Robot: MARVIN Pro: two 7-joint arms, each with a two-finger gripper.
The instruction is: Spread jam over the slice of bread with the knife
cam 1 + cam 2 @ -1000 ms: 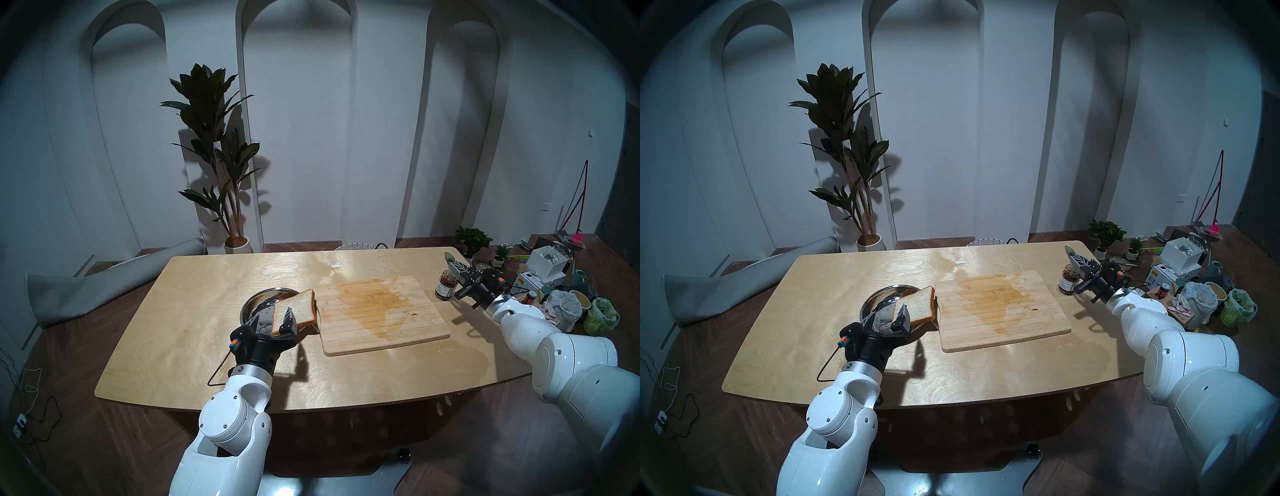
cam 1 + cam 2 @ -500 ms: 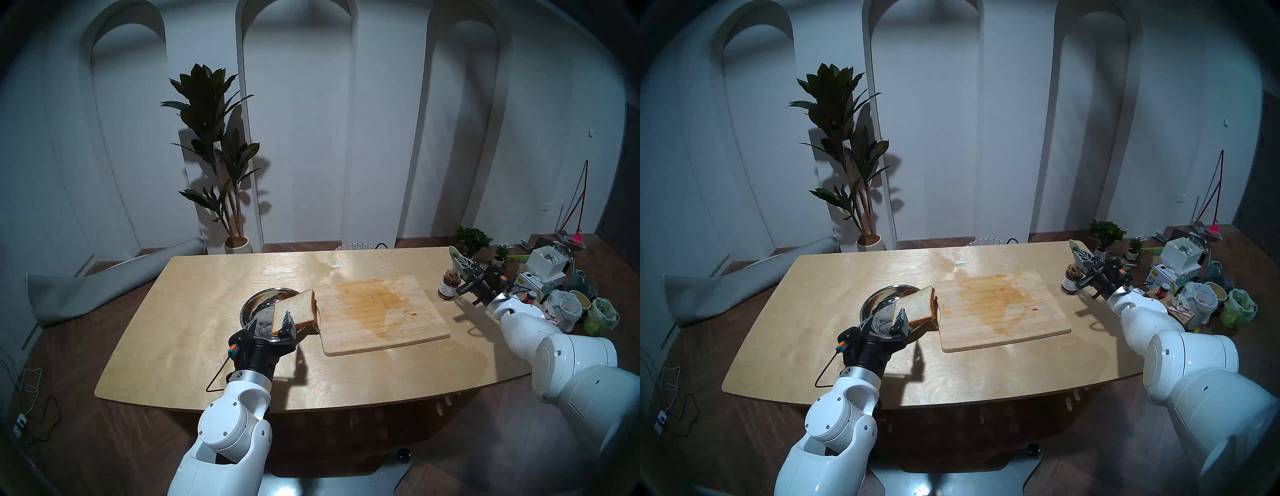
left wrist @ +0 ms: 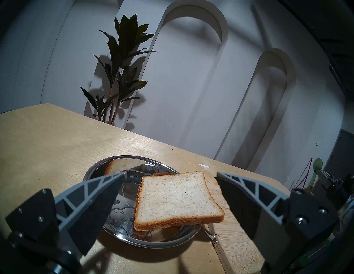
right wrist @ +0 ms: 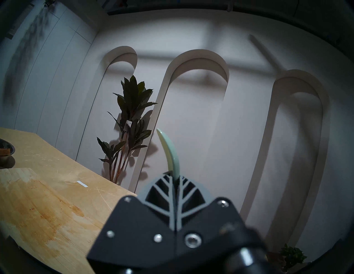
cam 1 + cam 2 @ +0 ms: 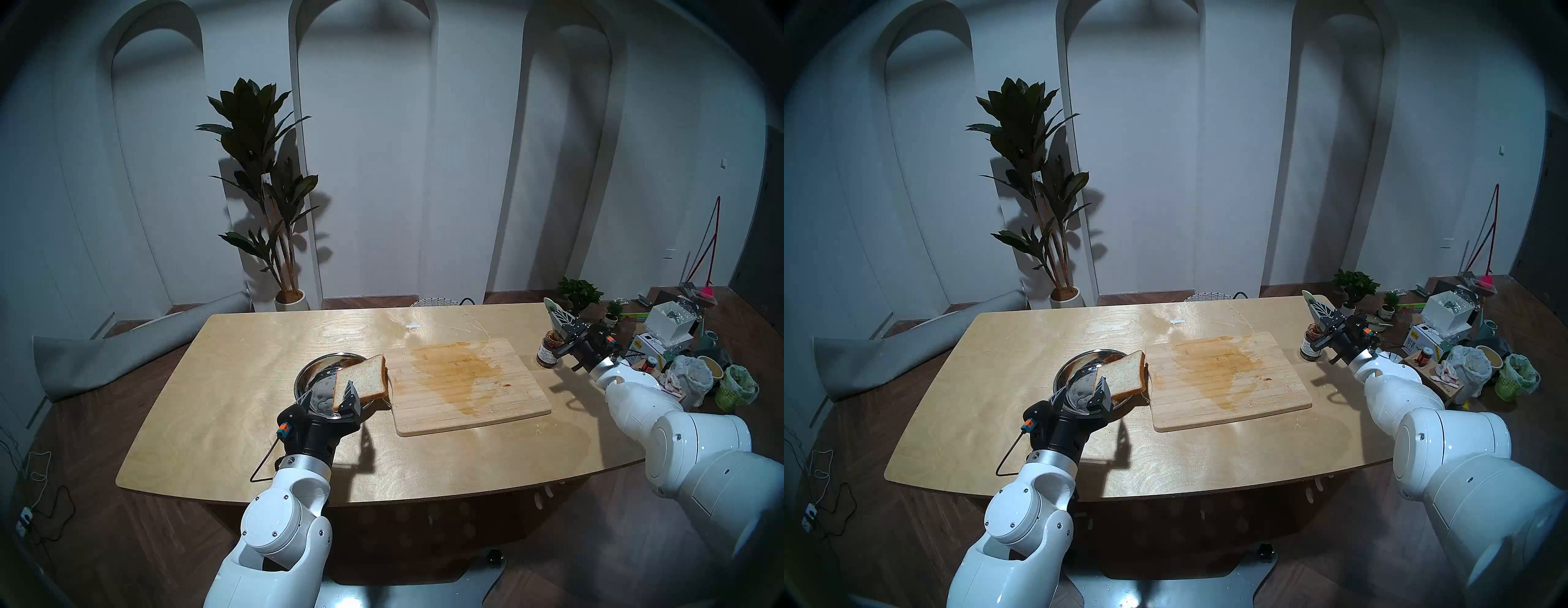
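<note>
The slice of bread [image 5: 362,379] lies on another slice on a round metal plate [image 5: 312,368], partly over its right rim; it also shows in the left wrist view [image 3: 176,199]. My left gripper [image 5: 331,395] is open and empty just short of the bread's near edge, its fingers [image 3: 99,193] wide apart. My right gripper [image 5: 555,316] is shut on the mint-green knife [image 5: 549,304], rounded end up [image 4: 169,151]. The knife's lower end reaches into the mouth of the open jam jar [image 5: 546,353] at the table's far right. The jam shows dark red-brown inside.
A stained wooden cutting board [image 5: 466,382] lies between plate and jar. The jar stands close to the table's right edge. Beyond that edge are boxes, bags, small plants and a red-lidded jar [image 5: 649,364]. A white scrap [image 5: 412,326] lies on the far tabletop.
My right gripper has tilted the knife more upright and raised it slightly, its lower end still in the jar mouth. My left gripper has drawn back slightly from the bread, still open.
</note>
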